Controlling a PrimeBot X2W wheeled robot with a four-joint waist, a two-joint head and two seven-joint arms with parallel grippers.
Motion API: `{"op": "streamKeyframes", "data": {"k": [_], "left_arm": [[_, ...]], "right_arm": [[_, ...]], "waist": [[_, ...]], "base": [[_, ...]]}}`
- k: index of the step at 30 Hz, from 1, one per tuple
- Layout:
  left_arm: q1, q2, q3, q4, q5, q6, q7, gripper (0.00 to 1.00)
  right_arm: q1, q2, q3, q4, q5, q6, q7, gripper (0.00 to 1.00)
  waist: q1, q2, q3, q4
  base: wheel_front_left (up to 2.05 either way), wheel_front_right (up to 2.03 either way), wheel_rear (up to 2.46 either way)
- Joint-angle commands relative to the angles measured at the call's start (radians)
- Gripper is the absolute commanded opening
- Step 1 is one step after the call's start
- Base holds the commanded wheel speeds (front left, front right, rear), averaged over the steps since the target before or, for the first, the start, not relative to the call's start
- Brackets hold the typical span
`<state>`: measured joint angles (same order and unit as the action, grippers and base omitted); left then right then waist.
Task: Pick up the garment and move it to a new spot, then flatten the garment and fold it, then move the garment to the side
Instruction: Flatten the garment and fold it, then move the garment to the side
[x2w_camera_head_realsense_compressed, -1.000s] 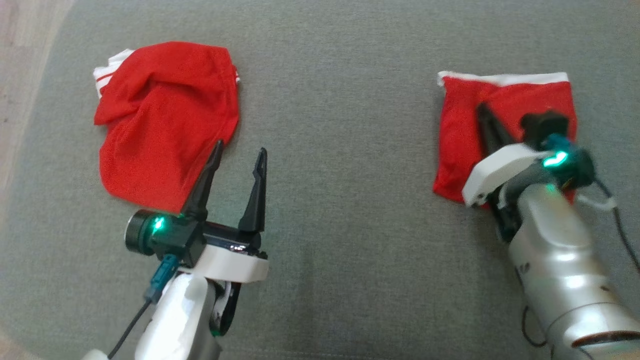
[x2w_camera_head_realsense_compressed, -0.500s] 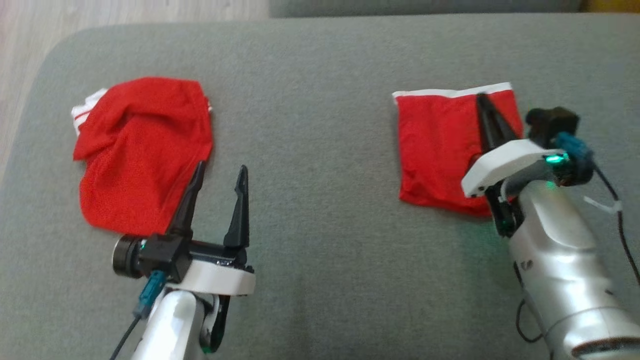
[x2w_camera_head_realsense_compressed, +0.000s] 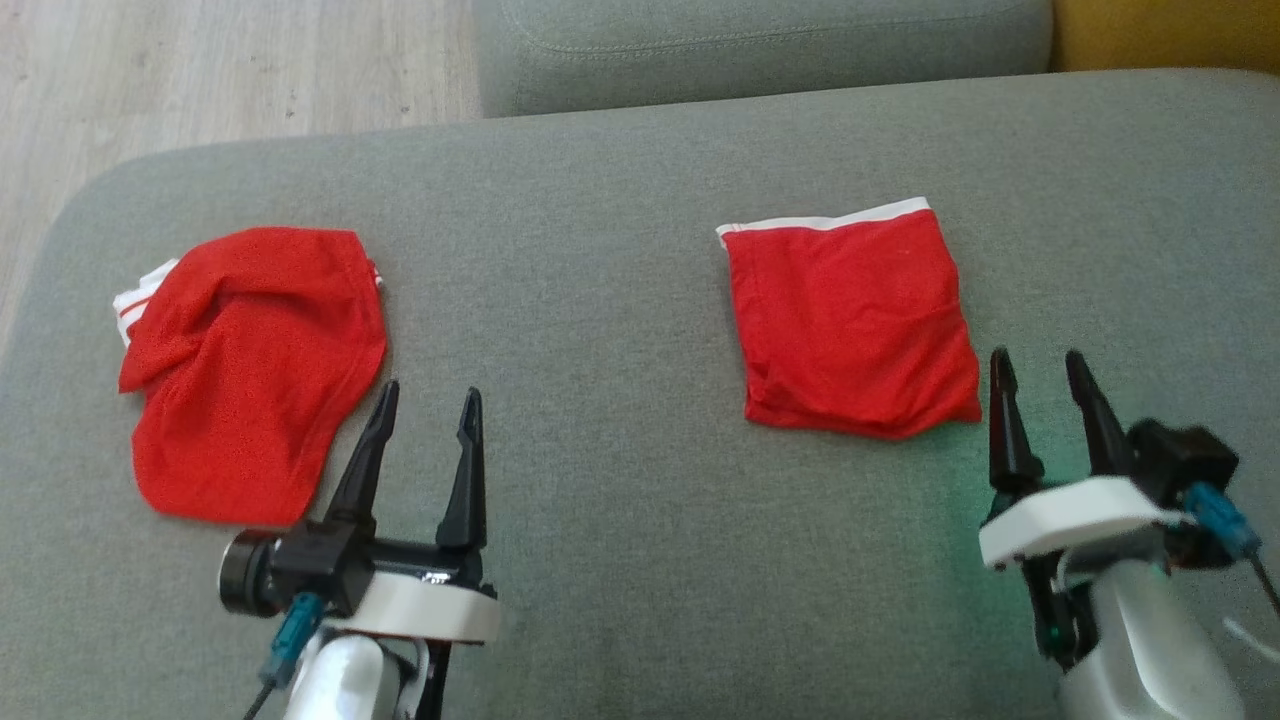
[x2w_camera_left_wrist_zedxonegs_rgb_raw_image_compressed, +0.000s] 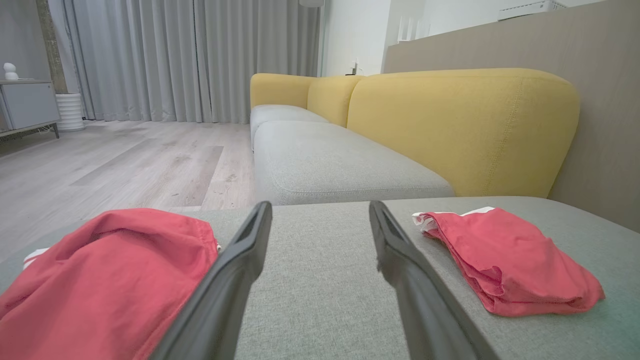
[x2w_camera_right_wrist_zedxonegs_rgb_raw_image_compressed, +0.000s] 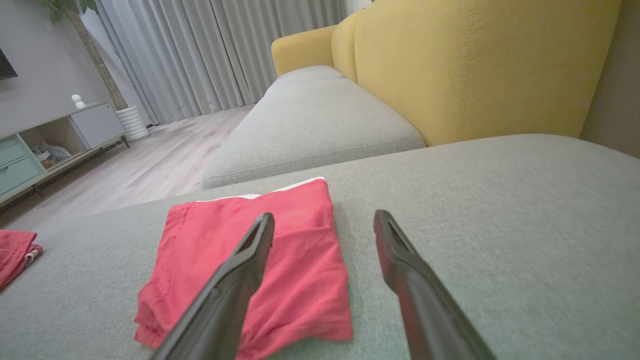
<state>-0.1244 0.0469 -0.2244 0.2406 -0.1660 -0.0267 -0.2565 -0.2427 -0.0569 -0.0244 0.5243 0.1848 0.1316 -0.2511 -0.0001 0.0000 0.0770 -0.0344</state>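
You see the folded garment (x2w_camera_head_realsense_compressed: 850, 320) lying flat on the right half of the grey seat (x2w_camera_head_realsense_compressed: 620, 300), about midway between its far and near edges. It is red and almost square, so I cannot tell you a clear long axis. Its white band lies along the side toward the far edge of the seat and runs left to right, a little turned, with the right end slightly farther away. The thicker, layered side points toward the near edge.

The right gripper (x2w_camera_head_realsense_compressed: 1037, 355) hovers just beside the near right corner of this garment. Its two fingers are spread wide and hold nothing. In the right wrist view the gripper (x2w_camera_right_wrist_zedxonegs_rgb_raw_image_compressed: 324, 215) points toward the far edge, and its left finger crosses in front of the red cloth (x2w_camera_right_wrist_zedxonegs_rgb_raw_image_compressed: 210, 245). I cannot tell whether it touches the cloth.

The left gripper (x2w_camera_head_realsense_compressed: 429, 390) is also wide open and empty, near the near edge of the seat. It stands between the two red pieces, much closer to the crumpled garment (x2w_camera_head_realsense_compressed: 250, 380), which lies unfolded near the left edge with white stripes at its far left corner. In the left wrist view the crumpled garment (x2w_camera_left_wrist_zedxonegs_rgb_raw_image_compressed: 100, 270) is left of the fingers and the folded garment (x2w_camera_left_wrist_zedxonegs_rgb_raw_image_compressed: 505, 260) is right of them.

Beyond the far edge you see another grey cushion (x2w_camera_left_wrist_zedxonegs_rgb_raw_image_compressed: 330, 165), a yellow backrest (x2w_camera_left_wrist_zedxonegs_rgb_raw_image_compressed: 460, 130) and a wooden floor (x2w_camera_left_wrist_zedxonegs_rgb_raw_image_compressed: 125, 165).
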Motion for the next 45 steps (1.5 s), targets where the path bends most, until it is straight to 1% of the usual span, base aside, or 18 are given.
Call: {"op": "streamKeyframes", "data": {"k": [1, 4, 8, 12, 14, 17, 21, 24, 28, 32, 35, 36, 37, 41, 45], "left_arm": [[-0.016, 0.003, 0.041, -0.035, -0.001, 0.003, -0.005, 1.0], [-0.007, 0.003, 0.041, -0.034, 0.0, 0.001, -0.005, 1.0], [-0.012, 0.003, 0.034, -0.036, 0.0, -0.003, -0.005, 1.0], [-0.03, 0.003, 0.019, -0.04, -0.001, -0.005, -0.005, 1.0], [-0.039, 0.003, 0.012, -0.039, -0.002, -0.007, -0.005, 1.0], [-0.048, 0.003, 0.007, -0.033, -0.008, -0.006, -0.005, 1.0], [-0.058, 0.003, -0.005, -0.033, -0.014, -0.006, -0.005, 1.0], [-0.073, 0.003, -0.021, -0.034, -0.021, -0.005, -0.005, 1.0], [-0.095, 0.003, -0.033, -0.035, -0.031, 0.001, -0.005, 1.0], [-0.109, 0.003, -0.041, -0.035, -0.04, 0.005, -0.005, 1.0], [-0.116, 0.003, -0.037, -0.031, -0.042, 0.008, -0.005, 1.0], [-0.117, 0.003, -0.035, -0.03, -0.042, 0.008, -0.005, 1.0], [-0.118, 0.003, -0.032, -0.028, -0.042, 0.008, -0.005, 1.0], [-0.112, 0.003, -0.02, -0.023, -0.039, 0.011, -0.005, 1.0], [-0.1, 0.003, -0.009, -0.022, -0.035, 0.009, -0.005, 1.0]], "right_arm": [[-0.017, 0.007, 0.02, -0.042, 0.005, -0.001, -0.011, 1.0], [0.005, 0.007, 0.016, -0.057, -0.002, -0.001, -0.011, 1.0], [-0.011, 0.007, 0.005, -0.057, -0.023, -0.001, -0.005, 1.0], [-0.063, 0.007, -0.036, -0.036, -0.057, -0.001, 0.058, 1.0], [-0.101, 0.007, -0.069, -0.017, -0.044, -0.001, 0.097, 1.0], [-0.164, 0.007, -0.099, 0.044, 0.022, -0.001, 0.166, 1.0], [-0.226, 0.007, -0.114, 0.107, 0.036, -0.001, 0.217, 1.0], [-0.283, 0.006, -0.137, 0.171, 0.023, -0.001, 0.263, 1.0], [-0.347, -0.012, -0.171, 0.255, -0.029, -0.001, 0.296, 1.0], [-0.395, -0.036, -0.195, 0.345, -0.083, -0.001, 0.33, 1.0], [-0.425, -0.039, -0.197, 0.424, -0.104, -0.001, 0.365, 1.0], [-0.43, -0.037, -0.19, 0.438, -0.102, -0.001, 0.37, 0.6], [-0.435, -0.036, -0.183, 0.449, -0.098, -0.001, 0.369, 0.0], [-0.444, -0.034, -0.139, 0.47, -0.08, -0.001, 0.34, 0.0], [-0.446, -0.051, -0.034, 0.462, -0.085, -0.001, 0.295, 0.0]], "waist": [[0.0001, 0.0, -0.002, -0.001], [0.0001, 0.0, -0.002, 0.002], [0.0001, 0.0, 0.013, 0.014], [0.0001, 0.0, 0.05, 0.038], [0.0001, 0.0, 0.071, 0.055], [0.0001, 0.0, 0.096, 0.078], [0.0001, 0.0, 0.121, 0.101], [0.0001, 0.0, 0.143, 0.124], [0.0001, 0.0, 0.17, 0.152], [0.0001, 0.0, 0.19, 0.171], [0.0001, 0.0, 0.195, 0.177], [0.0001, 0.0, 0.194, 0.176], [0.0001, 0.0, 0.191, 0.174], [0.0001, 0.0, 0.164, 0.152], [0.0001, 0.0, 0.129, 0.119]], "base": [[0.0, 0.0, 0.0], [0.0, 0.0, 0.0], [0.0, 0.0, 0.0], [0.0, 0.0, 0.0], [0.0, 0.0, 0.0], [0.0, 0.0, 0.0], [0.0, 0.0, 0.0], [0.0, 0.0, 0.0], [0.0, 0.0, 0.0], [0.0, 0.0, 0.0], [0.0, 0.0, 0.0], [0.0, 0.0, 0.0], [0.0, 0.0, 0.0], [0.0, 0.0, 0.0], [0.0, 0.0, 0.0]]}}
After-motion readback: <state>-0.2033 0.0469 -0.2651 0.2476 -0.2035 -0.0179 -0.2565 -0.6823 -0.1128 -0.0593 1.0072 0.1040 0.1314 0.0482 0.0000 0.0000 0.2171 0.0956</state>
